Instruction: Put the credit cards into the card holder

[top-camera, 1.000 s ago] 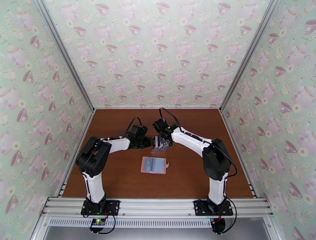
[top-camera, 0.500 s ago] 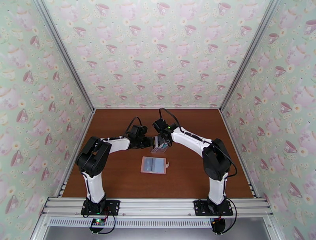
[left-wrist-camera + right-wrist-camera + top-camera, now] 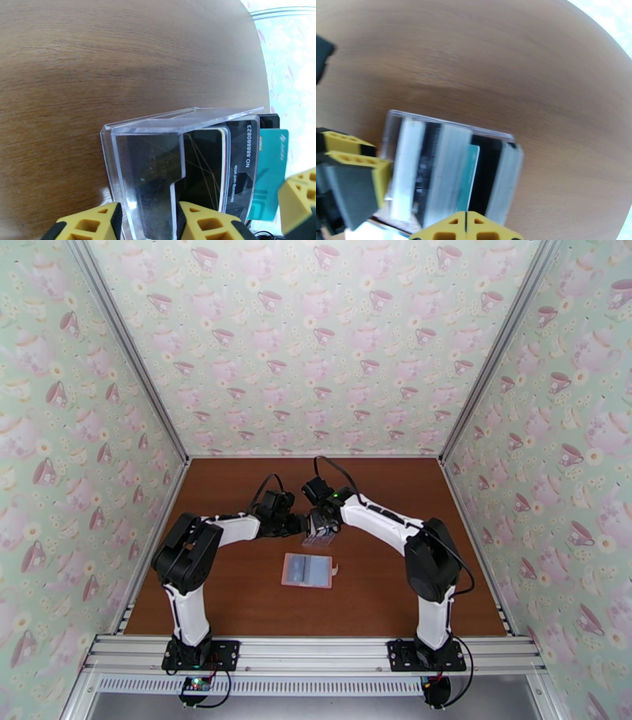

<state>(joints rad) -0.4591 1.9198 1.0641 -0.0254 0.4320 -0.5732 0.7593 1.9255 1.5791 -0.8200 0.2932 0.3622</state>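
Mid-tabletop (image 3: 237,595): clear plastic slotted rack (image 3: 318,540) of black and teal credit cards (image 3: 272,169), its end wall clamped in the part-open left hand (image 3: 147,223). Right hand (image 3: 466,225) closed, fingertips meeting at the teal card (image 3: 469,177) edge; grip unconfirmed. Pink folding card holder (image 3: 308,570) lies open just nearer the front edge, apart from both hands. Top view places the holder; wrist views give card colours and finger contact.

Left fingers (image 3: 91,222) clamped partway; right fingers (image 3: 442,229) pinched fully together.
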